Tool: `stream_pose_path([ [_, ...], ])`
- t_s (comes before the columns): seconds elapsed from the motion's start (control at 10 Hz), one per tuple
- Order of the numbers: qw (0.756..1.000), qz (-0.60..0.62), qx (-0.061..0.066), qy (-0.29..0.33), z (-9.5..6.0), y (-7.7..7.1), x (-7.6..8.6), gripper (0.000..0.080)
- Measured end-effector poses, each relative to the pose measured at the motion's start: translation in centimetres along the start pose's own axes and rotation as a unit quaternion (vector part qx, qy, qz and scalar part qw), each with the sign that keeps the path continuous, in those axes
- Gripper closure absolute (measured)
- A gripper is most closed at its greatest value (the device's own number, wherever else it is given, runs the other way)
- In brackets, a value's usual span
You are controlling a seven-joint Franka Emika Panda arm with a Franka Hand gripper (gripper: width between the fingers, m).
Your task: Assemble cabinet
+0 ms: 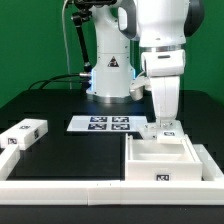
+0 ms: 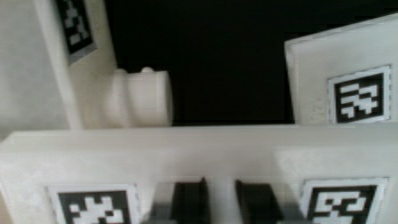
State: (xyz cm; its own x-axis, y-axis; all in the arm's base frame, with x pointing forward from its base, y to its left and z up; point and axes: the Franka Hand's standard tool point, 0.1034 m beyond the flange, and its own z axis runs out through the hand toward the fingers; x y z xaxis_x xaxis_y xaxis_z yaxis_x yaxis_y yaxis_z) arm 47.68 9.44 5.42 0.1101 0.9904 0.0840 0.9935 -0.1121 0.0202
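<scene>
**Figure.** The cabinet (image 1: 146, 172), an open white shell, lay at the worktop corner nearest the camera on the exterior view's right. It sat against the border rail (image 1: 60, 187) that ran along the near edge. We judged that this seating kept the shell from sliding under a downward push.

The gripper (image 1: 166, 124) hung vertically over the shell's far wall, touching or just above a small tagged piece there; we could not tell which. In the wrist view its fingers (image 2: 187, 200) stood close together in front of a tagged white wall (image 2: 178, 160), with only a thin pale strip between them. We could not tell whether they pinched that strip or were nearly closed on nothing.

Beyond the wall a short round peg (image 2: 139, 95) projected from a side panel. We took it for a mating feature that the vertical approach was meant to meet.

A loose tagged block (image 1: 25, 133) lay near the worktop edge on the exterior view's left, well apart from the shell. We supposed it was parked there for a later step. The marker board (image 1: 105, 124) lay between the two, toward the far edge.
</scene>
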Motion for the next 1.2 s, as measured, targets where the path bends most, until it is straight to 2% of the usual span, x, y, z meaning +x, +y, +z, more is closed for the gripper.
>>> stream_pose_path([
  [0.2, 1.000, 0.000, 0.001, 0.000, 0.0, 0.1, 0.0, 0.0729],
  [0.3, 1.000, -0.001, 0.006, -0.002, -0.1, 1.1, 0.0, 0.0729],
  [0.4, 1.000, -0.001, 0.003, 0.001, 0.0, 2.5, 0.4, 0.0729],
  [0.9, 1.000, 0.002, -0.020, 0.017, 0.0, 7.2, 1.1, 0.0729],
  [1.2, 0.999, -0.002, -0.031, 0.023, 0.0, 9.3, 1.2, 0.0728],
])
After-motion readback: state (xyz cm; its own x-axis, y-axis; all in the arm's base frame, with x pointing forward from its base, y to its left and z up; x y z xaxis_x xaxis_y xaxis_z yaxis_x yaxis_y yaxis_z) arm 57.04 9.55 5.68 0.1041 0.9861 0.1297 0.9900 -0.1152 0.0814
